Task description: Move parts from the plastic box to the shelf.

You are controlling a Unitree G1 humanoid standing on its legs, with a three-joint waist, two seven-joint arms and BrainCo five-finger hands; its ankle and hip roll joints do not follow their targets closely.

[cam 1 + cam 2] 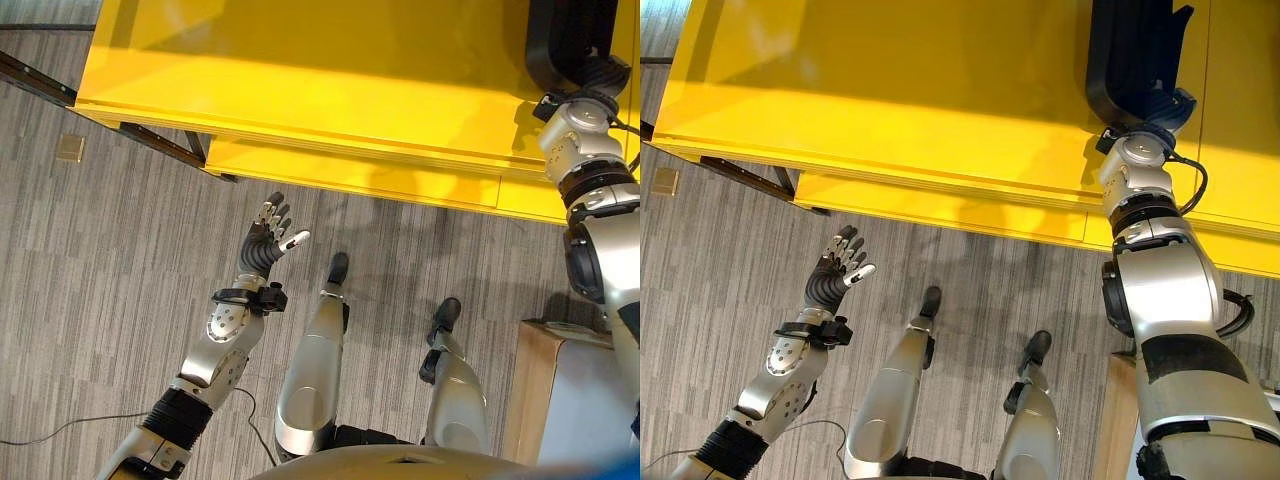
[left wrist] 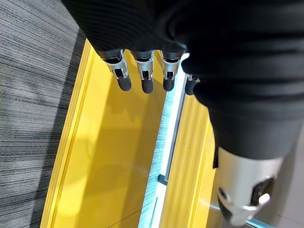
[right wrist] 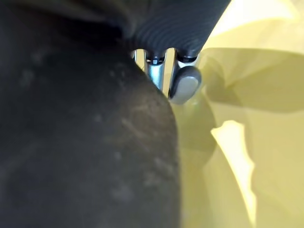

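Note:
A yellow shelf (image 1: 300,80) spans the top of the eye views. My right arm reaches out over its right end, where my right hand (image 1: 598,78) holds a large black curved part (image 1: 1135,50) low over the shelf top. In the right wrist view the black part (image 3: 71,142) lies against the palm, and the fingers (image 3: 159,71) curl round its edge. My left hand (image 1: 268,240) hangs open above the floor in front of the shelf's front edge, holding nothing, its fingers (image 2: 145,76) straight and spread.
Grey striped carpet lies in front of the shelf. A pale box on a wooden-edged stand (image 1: 530,390) sits at my lower right. Dark metal bars (image 1: 40,80) run under the shelf's left end, near a small brass floor plate (image 1: 70,148).

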